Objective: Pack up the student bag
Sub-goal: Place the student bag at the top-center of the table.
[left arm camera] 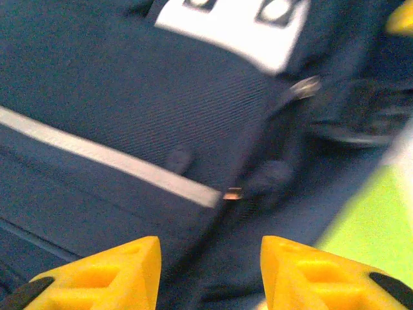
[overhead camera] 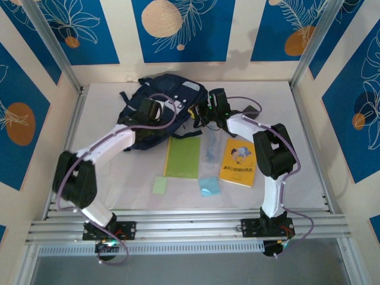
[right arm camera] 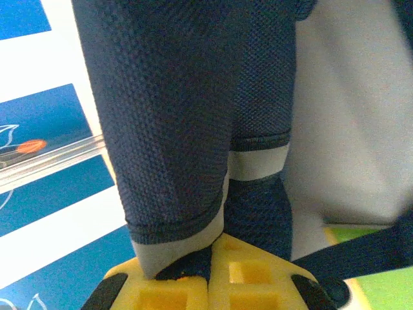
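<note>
— What's laid out on the bench (overhead camera: 297, 169), closest to the arms?
— A pale green pad of notes (overhead camera: 160, 185) and a small light blue thing (overhead camera: 209, 186) that I can't make out. Just beyond them are a green notebook (overhead camera: 183, 157), a clear pouch (overhead camera: 212, 148) and a yellow picture book (overhead camera: 238, 161). They're side by side, set out ready to go in, I'd say.
— And the student bag (overhead camera: 163, 110)?
— Farther back, left of centre, slumped on the bench just beside the notebook's far edge.
— Why has the right arm got hold of it?
— The right arm's fingers (right arm camera: 222, 284) are pressed together on a fold of navy mesh with grey trim, at the bag's right side. My guess is that it's steadying the bag or holding its mouth up.
— The left?
— The left arm's fingers (left arm camera: 110, 271) are spread with nothing between them, above the bag's grey stripe (left arm camera: 97, 155). They're near what looks like a zip pull (left arm camera: 232, 192), so the arm may be lining up to work the zip. It's blurred, so I won't swear to that.
</note>
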